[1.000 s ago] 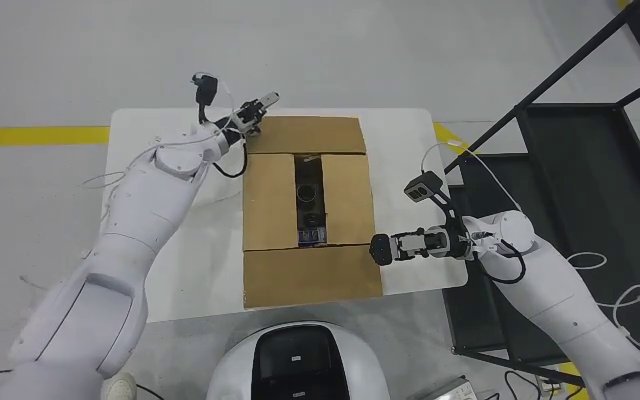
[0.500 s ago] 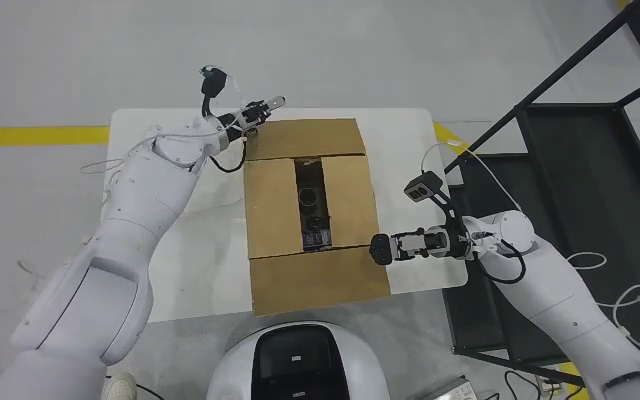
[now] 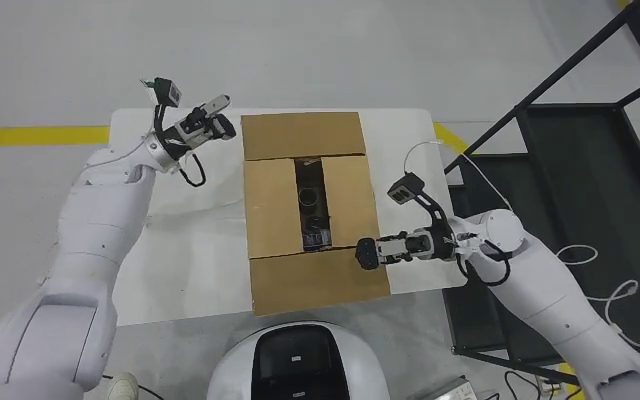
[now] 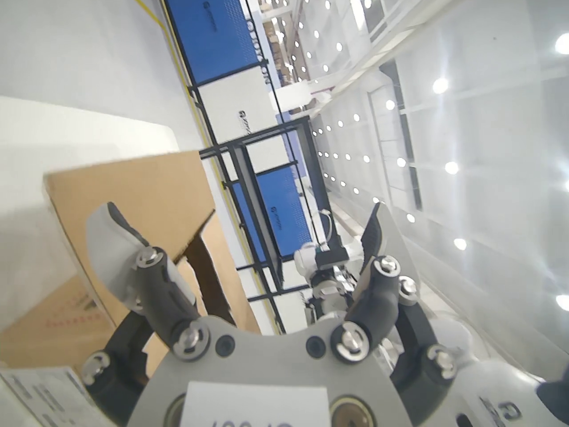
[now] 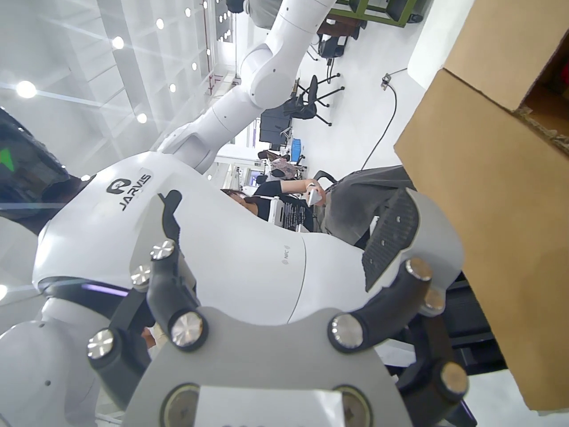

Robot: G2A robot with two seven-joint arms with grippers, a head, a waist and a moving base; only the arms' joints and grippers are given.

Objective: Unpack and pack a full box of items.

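Hovering off the far left corner of the box [image 3: 270,210] with the left gripper [image 3: 218,104], jaws spread. Holding the right gripper [image 3: 366,252] at the near right flap [image 3: 315,280], jaws spread too. Centre of the table [image 3: 190,260] for the box, red side print [image 4: 66,317] unreadable.

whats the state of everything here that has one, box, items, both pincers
box: part open, end flaps folded out, side flaps folded in with a gap between
items: inside the box, seen through the gap
left pincer: open, empty, by the box's far corner
right pincer: open, empty, by the box's near flap
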